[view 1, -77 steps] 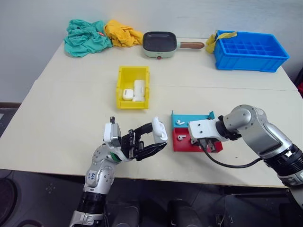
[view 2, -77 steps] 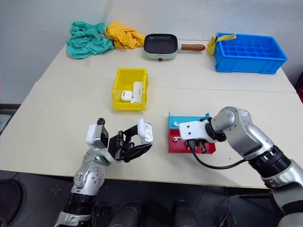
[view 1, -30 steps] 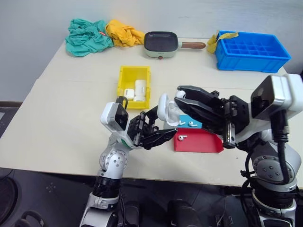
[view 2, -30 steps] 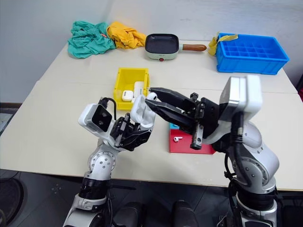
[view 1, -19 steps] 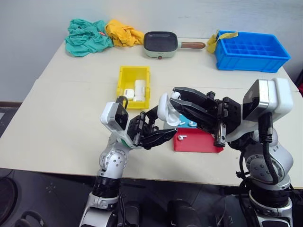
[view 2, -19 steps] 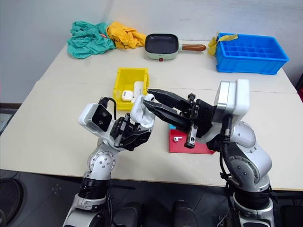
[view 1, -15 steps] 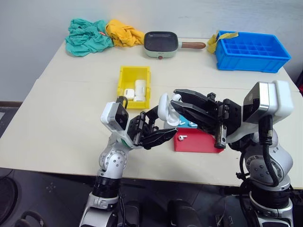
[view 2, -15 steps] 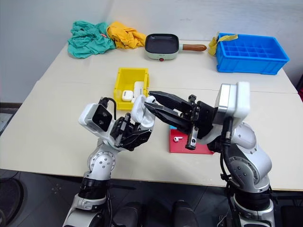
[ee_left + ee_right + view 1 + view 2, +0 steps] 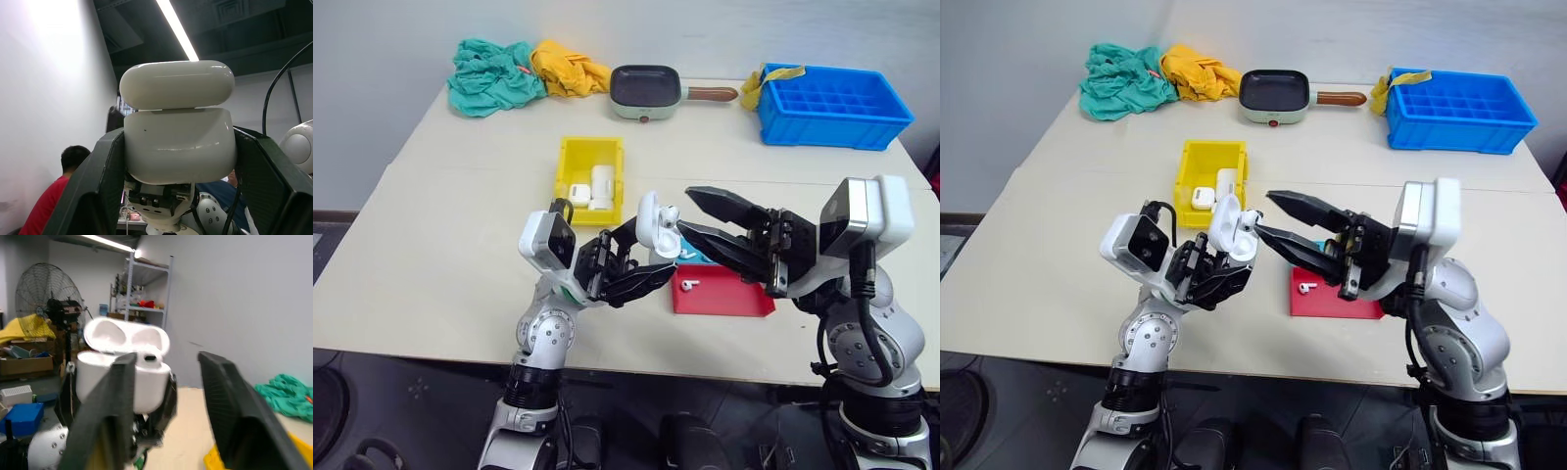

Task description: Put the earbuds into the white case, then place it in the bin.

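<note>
Left gripper [image 9: 641,262] clamped on the white case [image 9: 651,223], lid up, held above the table [image 9: 440,245]. One earbud [image 9: 149,358] in. Right gripper [image 9: 690,213] apart, just beside. Still another earbud [image 9: 688,284] on the red tray [image 9: 734,299]. Bin [image 9: 589,157] comes later.

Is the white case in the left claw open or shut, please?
Open: the case's lid stands raised in the right wrist view, showing two hollows, with an earbud seated in the base.

I'm holding the white case [image 9: 655,221] lid-open above the table's near edge, one earbud [image 9: 150,358] sitting inside it.
</note>
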Robot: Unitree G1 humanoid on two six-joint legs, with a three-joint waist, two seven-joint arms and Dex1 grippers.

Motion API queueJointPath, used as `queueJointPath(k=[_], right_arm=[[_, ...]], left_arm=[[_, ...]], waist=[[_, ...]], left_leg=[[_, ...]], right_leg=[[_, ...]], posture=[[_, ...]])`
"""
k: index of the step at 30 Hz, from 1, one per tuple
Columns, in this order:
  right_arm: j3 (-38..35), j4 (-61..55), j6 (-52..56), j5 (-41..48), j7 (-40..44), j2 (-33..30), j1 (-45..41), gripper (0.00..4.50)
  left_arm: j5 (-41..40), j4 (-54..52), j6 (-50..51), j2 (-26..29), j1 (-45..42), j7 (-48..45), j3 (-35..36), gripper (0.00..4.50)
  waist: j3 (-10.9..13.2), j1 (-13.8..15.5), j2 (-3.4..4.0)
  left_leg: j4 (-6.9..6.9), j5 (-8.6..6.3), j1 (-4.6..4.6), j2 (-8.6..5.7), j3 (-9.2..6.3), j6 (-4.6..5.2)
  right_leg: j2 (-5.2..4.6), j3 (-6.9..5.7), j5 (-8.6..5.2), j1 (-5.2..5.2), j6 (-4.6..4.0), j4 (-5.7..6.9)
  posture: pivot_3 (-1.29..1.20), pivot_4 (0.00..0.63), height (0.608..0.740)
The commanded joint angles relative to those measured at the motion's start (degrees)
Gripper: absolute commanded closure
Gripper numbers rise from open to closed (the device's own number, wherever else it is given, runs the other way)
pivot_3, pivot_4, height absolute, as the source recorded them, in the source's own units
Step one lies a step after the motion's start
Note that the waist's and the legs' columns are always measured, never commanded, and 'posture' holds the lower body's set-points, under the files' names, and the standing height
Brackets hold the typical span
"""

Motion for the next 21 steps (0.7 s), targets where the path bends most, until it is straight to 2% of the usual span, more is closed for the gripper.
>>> queueJointPath(k=[1, 4, 8, 12, 14, 17, 21], right_arm=[[-9.3, -2.3, 0.6, 2.6, 1.2, -5.5, 5.5, 1.13], [-20.4, 0.3, -0.5, 0.9, 5.2, -9.7, 16.9, 0.08], [-30.0, 10.2, -8.0, -8.0, 13.6, -10.8, 33.0, 0.03], [-31.7, 20.8, -14.1, -18.8, 13.6, -12.1, 40.7, 0.03], [-31.5, 24.2, -14.8, -20.6, 13.8, -13.3, 41.5, 0.03], [-29.4, 22.5, -11.9, -20.5, 13.3, -16.7, 38.1, 0.03], [-22.2, 16.9, 5.6, -16.1, 9.6, -26.7, 27.2, 0.03]], left_arm=[[1.2, -0.1, -1.3, 2.6, 0.7, -1.6, 1.3, 1.70], [3.2, 1.9, -3.5, 6.6, 3.0, -3.7, 3.2, 1.70], [4.8, 2.7, -5.8, 10.4, 5.7, -5.2, 5.1, 1.70], [5.3, 2.4, -7.1, 12.8, 8.0, -5.0, 6.7, 1.70], [5.3, 2.0, -7.6, 13.8, 9.1, -4.6, 7.7, 1.70], [5.3, 1.4, -8.1, 14.4, 10.2, -4.1, 8.1, 1.70], [5.4, 0.7, -8.6, 14.2, 10.8, -3.5, 7.7, 1.70]], waist=[[0.0, 0.0, 0.00], [0.0, 0.0, 0.00], [0.0, 0.1, -0.01], [0.0, -0.2, 0.00], [0.0, -0.6, 0.08], [-0.1, -1.4, 0.20], [-0.1, -1.8, 0.36]], left_leg=[[-0.01, -0.01, -0.01, -0.01, 0.00, 0.03], [-0.10, -0.03, 0.00, -0.01, 0.02, 0.05], [-0.14, -0.03, 0.02, 0.00, 0.03, 0.06], [-0.09, 0.01, 0.11, -0.02, 0.17, 0.14], [-0.11, 0.02, 0.19, 0.00, 0.23, 0.12], [-0.16, 0.04, 0.24, 0.06, 0.29, 0.07], [-0.10, 0.05, 0.26, 0.06, 0.37, 0.07]], right_leg=[[-0.01, 0.00, 0.00, 0.02, 0.00, -0.06], [0.00, -0.01, 0.00, 0.04, 0.00, -0.10], [0.04, -0.03, 0.00, 0.10, 0.00, -0.10], [0.00, 0.13, 0.00, 0.17, 0.01, -0.14], [0.02, 0.22, 0.00, 0.19, 0.01, -0.13], [0.06, 0.30, 0.00, 0.15, 0.00, -0.10], [0.05, 0.40, 0.00, 0.14, 0.00, -0.07]], posture=[[0.00, 0.150, 0.740], [0.00, 0.150, 0.740], [0.00, 0.150, 0.740], [0.00, 0.150, 0.740], [0.00, 0.150, 0.740], [0.00, 0.150, 0.740], [0.00, 0.150, 0.740]])
